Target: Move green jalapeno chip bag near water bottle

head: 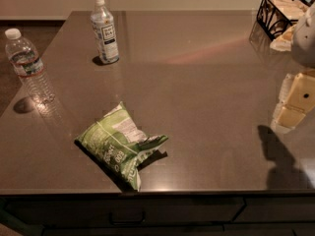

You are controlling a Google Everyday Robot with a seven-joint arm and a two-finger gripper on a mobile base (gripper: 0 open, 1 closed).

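Hovering over the glossy desk (197,82), the pale blocky hand (294,104) is open and empty. Well left of it lies the crinkled foil green jalapeno chip bag (118,144); farther left stands the ribbed clear water bottle (27,68).

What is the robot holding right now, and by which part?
Nothing. The gripper hangs at the right of the table, well apart from the chip bag lying near its front edge.
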